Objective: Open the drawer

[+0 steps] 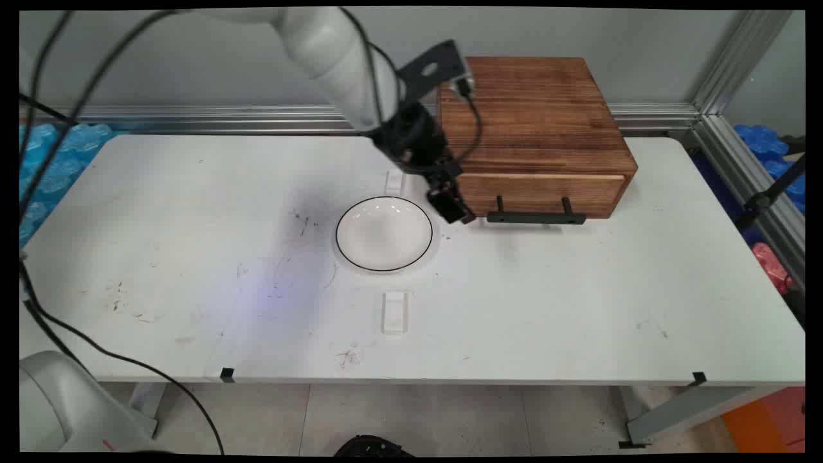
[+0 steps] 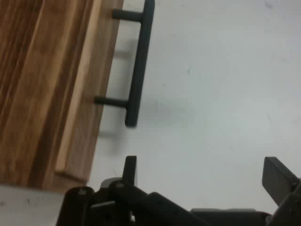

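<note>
Nearest the near edge of the desk: small pale tab [image 1: 394, 313], flat on the surface, about mid-width. Beyond it, toward the desk's middle: white plate [image 1: 384, 233] with thin dark rim, nothing on it. Behind the plate: second pale tab [image 1: 393, 181], partly under the arm.

Toward the far right corner: wooden box [image 1: 533, 122], standing against the far edge, with its drawer front [image 1: 543, 193] facing the near edge. Looks flush with the box, so probably shut. On the drawer front: black bar handle [image 1: 535, 218] [image 2: 139, 66], carried on two short posts, with its long axis parallel to the near edge of the desk.

Claw [image 1: 453, 206] [image 2: 204, 176]: hangs well above the desk between the plate's right rim and the handle's left end, near both. Touches neither, as far as can be seen. Stands wide open, holds nothing; only bare desk between the fingers [image 2: 130, 169].

Main relation: handle lies just to the right of the claw in the main view, toward the desk's right edge. In the hand view, lies ahead and off to the side of the picture-left finger, not inside the gap. Bar runs up and down in that picture, while the gap between the fingers runs across it.
</note>
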`<state>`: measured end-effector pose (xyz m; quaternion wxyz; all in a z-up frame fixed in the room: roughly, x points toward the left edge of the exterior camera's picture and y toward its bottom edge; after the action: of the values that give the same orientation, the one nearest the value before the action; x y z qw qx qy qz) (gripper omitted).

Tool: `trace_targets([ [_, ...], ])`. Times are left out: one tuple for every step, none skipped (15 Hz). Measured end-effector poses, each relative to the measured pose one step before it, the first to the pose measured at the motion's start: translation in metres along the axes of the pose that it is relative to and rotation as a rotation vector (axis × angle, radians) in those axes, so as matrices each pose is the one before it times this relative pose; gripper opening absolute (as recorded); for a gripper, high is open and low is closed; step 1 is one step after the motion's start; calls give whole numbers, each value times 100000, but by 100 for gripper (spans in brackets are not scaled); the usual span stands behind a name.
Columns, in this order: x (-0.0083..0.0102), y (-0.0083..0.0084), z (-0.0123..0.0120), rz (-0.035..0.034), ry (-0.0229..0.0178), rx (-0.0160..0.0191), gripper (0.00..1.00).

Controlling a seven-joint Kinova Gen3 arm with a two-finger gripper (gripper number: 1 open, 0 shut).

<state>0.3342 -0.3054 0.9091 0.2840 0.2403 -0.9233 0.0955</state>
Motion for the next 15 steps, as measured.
trace_targets([
  [728,-5,878,317,-478,529,100],
  [811,20,1073,253,-713,526,100],
  [699,3,928,151,-563,473,100],
  [788,20,1084,221,-730,522,100],
  [791,13,1081,291,-712,553,100],
  [697,28,940,202,-579,347,100],
  [762,33,1069,174,-744,332,100],
  [717,13,1031,286,-768,388,100],
  [620,-3,861,261,-646,266,100],
  [380,5,548,169,-445,143,100],
  [538,-9,830,323,-687,147,100],
  [401,-5,675,286,-653,89,100],
  [361,-22,658,351,-691,143,100],
  [482,-41,907,495,-959,164,100],
  [444,-6,886,426,-985,26,100],
])
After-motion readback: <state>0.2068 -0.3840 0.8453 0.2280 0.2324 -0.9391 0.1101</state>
